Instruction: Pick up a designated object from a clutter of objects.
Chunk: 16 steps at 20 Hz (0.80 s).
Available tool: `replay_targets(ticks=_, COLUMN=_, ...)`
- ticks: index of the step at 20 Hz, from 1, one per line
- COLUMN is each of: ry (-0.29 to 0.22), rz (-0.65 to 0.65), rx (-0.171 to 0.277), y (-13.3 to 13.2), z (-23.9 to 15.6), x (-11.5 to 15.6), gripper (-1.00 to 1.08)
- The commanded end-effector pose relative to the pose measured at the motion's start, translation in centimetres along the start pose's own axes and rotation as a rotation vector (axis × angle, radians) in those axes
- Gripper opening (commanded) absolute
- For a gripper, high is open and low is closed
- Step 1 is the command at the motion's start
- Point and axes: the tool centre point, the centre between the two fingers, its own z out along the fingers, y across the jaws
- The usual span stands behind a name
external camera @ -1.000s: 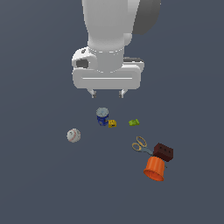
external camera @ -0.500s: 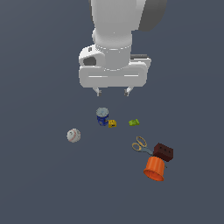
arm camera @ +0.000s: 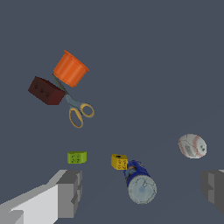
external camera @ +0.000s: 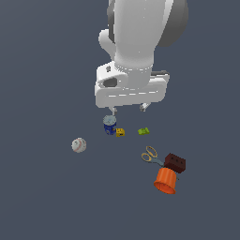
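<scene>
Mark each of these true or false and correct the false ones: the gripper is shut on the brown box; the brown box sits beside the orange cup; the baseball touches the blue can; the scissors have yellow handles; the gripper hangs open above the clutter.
1. The gripper is shut on the brown box. False: the box lies untouched, far from the open fingers.
2. The brown box sits beside the orange cup. True.
3. The baseball touches the blue can. False: bare floor lies between them.
4. The scissors have yellow handles. True.
5. The gripper hangs open above the clutter. True.
</scene>
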Motion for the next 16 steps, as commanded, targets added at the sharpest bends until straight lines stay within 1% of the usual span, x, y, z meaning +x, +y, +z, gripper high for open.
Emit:
replay_targets(ticks=1, ry=-0.003, rz=-0.063, rx=-0.006, y=-1.0, z=1.1, x=1.1, gripper=1.0)
replay_targets(ticks=6, ry=-0.01, rz=-0.228, rx=-0.017, y=-4.0, z=4.2, x=3.9, gripper=1.0)
replay_targets(ticks=11, ry=-0.016, rz=-0.416, rx=-0.019, y=-7.7, z=8.1, x=6.7, gripper=1.0)
replay_targets(ticks=16, ry=-0.018, rz=-0.601, rx=-0.013, y=-11.8, z=12.3, x=8.8, gripper=1.0)
